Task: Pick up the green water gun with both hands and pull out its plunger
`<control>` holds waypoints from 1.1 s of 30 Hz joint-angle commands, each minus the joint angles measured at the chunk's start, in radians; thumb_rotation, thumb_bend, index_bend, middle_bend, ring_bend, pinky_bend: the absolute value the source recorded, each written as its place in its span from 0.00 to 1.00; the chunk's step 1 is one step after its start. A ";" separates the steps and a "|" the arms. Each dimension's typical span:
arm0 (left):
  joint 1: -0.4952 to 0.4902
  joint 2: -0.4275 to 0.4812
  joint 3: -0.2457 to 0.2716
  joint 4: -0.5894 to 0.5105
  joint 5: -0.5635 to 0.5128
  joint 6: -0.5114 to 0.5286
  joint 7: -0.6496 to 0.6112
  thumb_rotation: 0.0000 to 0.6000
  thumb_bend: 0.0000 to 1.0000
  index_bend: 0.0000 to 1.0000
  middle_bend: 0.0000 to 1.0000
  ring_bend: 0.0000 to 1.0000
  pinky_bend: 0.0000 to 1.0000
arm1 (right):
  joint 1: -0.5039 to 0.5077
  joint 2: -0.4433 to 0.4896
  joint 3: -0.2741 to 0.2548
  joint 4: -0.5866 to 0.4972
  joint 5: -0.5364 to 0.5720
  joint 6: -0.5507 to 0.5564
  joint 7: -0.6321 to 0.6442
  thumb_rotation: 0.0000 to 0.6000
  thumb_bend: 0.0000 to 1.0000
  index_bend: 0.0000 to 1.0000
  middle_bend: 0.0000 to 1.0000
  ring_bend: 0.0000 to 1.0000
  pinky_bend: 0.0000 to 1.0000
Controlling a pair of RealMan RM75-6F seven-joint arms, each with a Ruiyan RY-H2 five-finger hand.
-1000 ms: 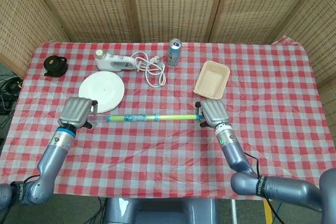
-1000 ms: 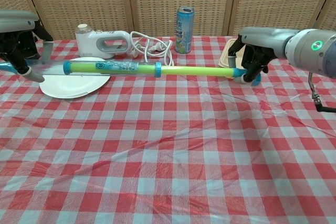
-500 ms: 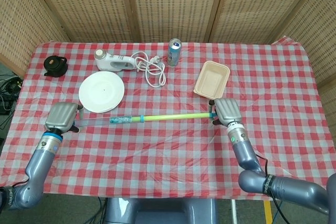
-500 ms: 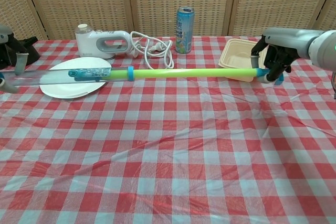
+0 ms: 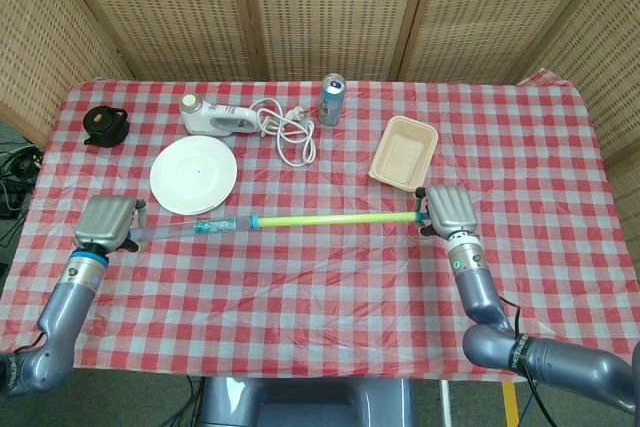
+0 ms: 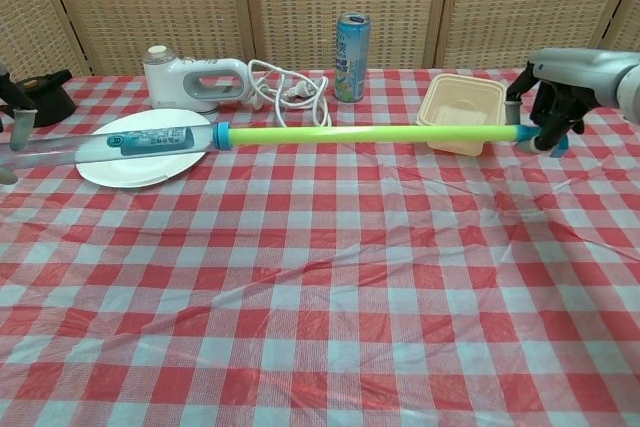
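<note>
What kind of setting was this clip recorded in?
Probably a staged indoor test area, not a real home: a table with a red checked tablecloth stands before woven wicker screens, and on it lie unrelated props such as a drink can, a white plate and a takeaway tray.

**Plastic, cloth, metal and cane**

Worktop [image 6: 330,327] under red-and-white checked cloth, matt, creased in soft folds. Water gun [image 6: 300,135] in smooth plastic: clear glossy barrel [image 6: 90,145], lime-green plunger [image 6: 370,133]. Plate [image 5: 194,175] white, smooth, faintly shiny. Can [image 6: 351,43] of printed metal, bright silvery top. Tray [image 5: 404,152] beige, matt, pulp-like. Appliance [image 6: 195,80] in glossy white plastic with smooth white cord [image 6: 290,92]. Hands [image 5: 452,210] [image 5: 104,221] with grey, satin-finished shells. Behind, woven cane panels [image 5: 330,7] in wooden frames.
</note>
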 commanded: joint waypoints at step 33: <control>0.007 -0.009 0.017 -0.047 0.024 -0.006 0.028 1.00 0.24 0.10 0.00 0.03 0.00 | -0.050 0.037 -0.050 0.034 0.042 -0.017 -0.050 1.00 0.23 0.17 0.11 0.07 0.02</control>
